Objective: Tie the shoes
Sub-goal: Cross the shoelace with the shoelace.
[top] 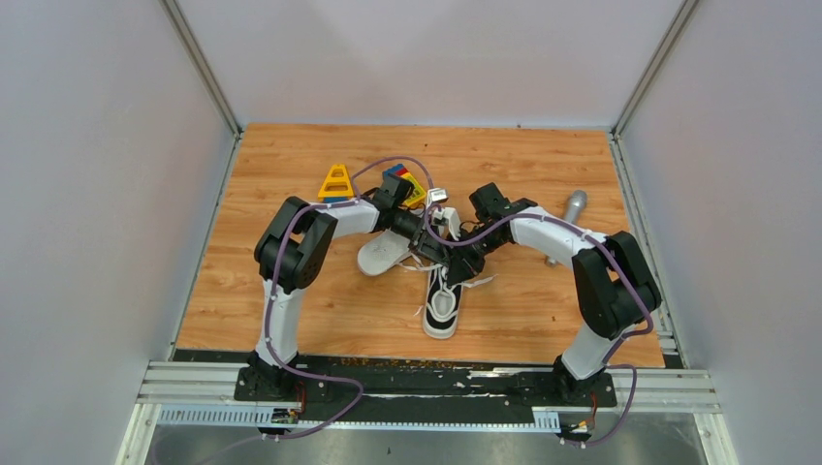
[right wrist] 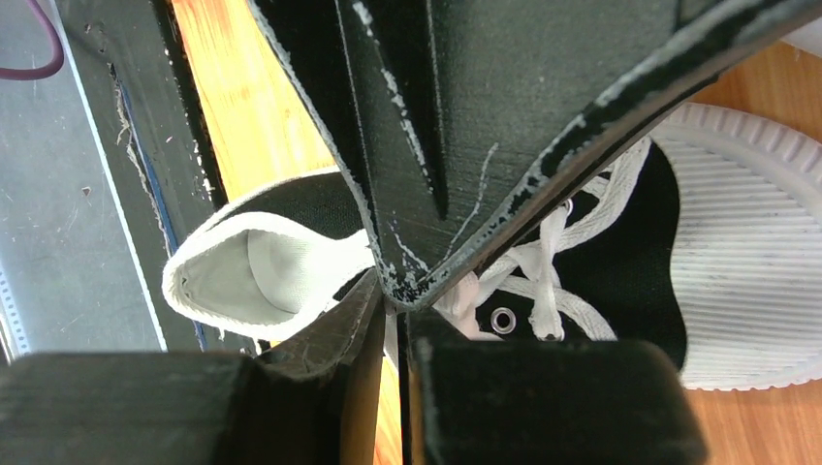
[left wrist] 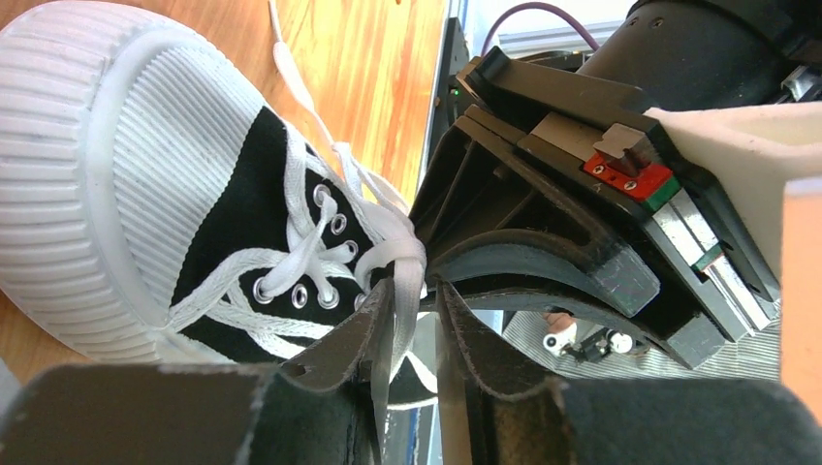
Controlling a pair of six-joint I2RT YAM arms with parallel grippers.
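Mid-table, over the upright shoe (top: 443,308): knot-forming step, by the look of it.
Left gripper (left wrist: 415,291) jaws stand barely apart, lace (left wrist: 399,260) running loose between them. Right gripper (right wrist: 393,312) is pinched nearly together on what looks like a lace strand. Advice: hold right's pinch taut, close left low on the strand near the eyelets, avoid snagging the crossed lacing. Second shoe (top: 383,254) lies sole-up just beside. Black canvas, white ribbed toe cap (left wrist: 78,145), flat floppy laces.

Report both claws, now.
Left claw: barely open, white lace running loose between its fingers.
Right claw: shut on a lace strand of the black sneaker.
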